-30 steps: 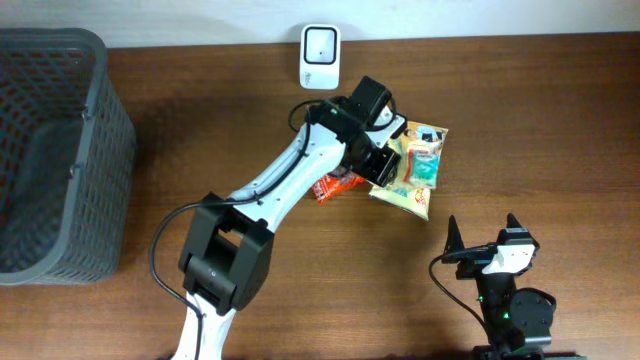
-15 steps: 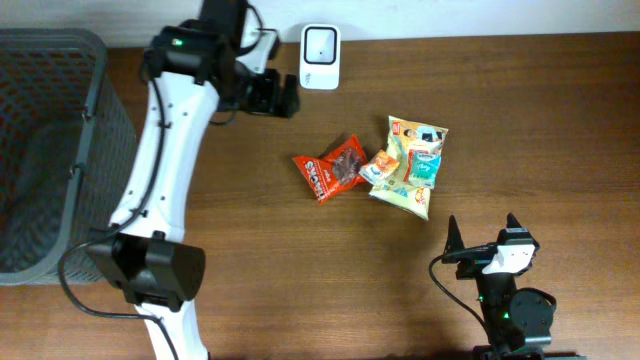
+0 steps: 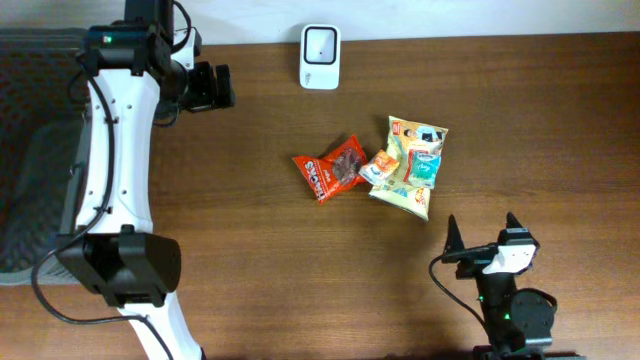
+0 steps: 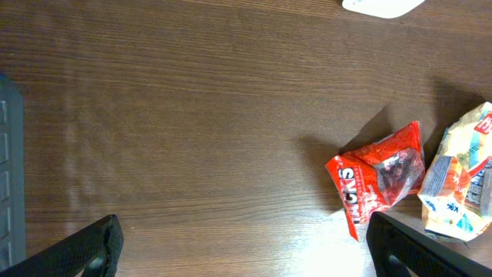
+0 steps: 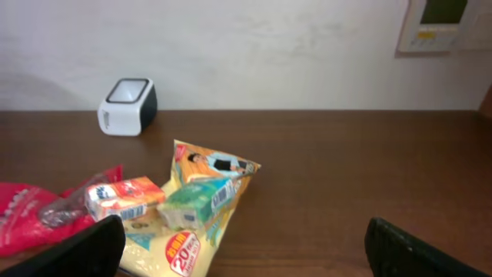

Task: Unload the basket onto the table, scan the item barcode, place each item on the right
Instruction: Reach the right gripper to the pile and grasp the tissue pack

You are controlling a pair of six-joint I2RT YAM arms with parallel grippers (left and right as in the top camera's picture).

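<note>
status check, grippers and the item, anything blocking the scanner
Left gripper open, empty, near the basket. Right gripper open, empty, parked. Snack packets piled mid-table, none held. Nothing between them and the scanner.

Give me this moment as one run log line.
left pincer open, empty, back left | right pincer open, empty, front right | red snack bag on table, untouched | scanner at back edge

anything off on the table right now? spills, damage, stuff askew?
No spill or visible damage. The only oddity is a heap: the orange pack and teal pack lie on the yellow bag, with the crumpled red packet butting the orange one. The scanner stands apart from it.
</note>
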